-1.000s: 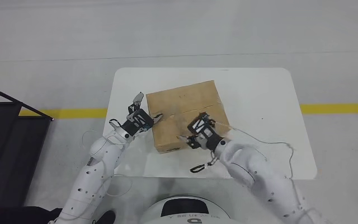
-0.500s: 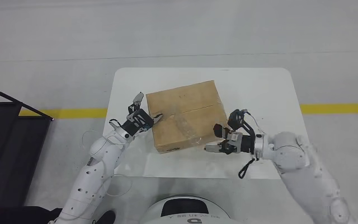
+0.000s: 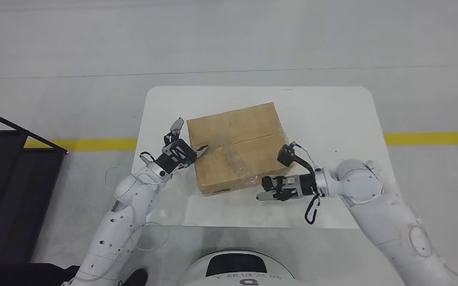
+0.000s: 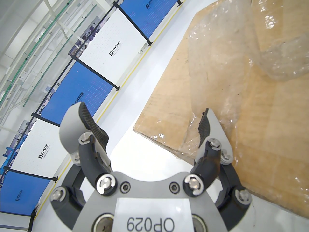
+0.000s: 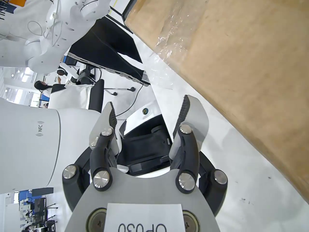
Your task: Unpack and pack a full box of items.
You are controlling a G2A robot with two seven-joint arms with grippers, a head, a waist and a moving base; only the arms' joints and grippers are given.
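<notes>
1. Cardboard box: flaps closed, clear tape over the seam, lying askew at the middle of the table.
2. The left end effector: spread, empty, at the box's left corner. One finger possibly touches the taped edge.
3. The right end effector: spread, empty, just beside the box's near right corner, over the table.

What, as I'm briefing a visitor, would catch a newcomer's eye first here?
A closed cardboard box sealed with clear tape sits in the middle of the white table. The left end effector is open at its left edge, the right end effector open beside its near right corner.
</notes>
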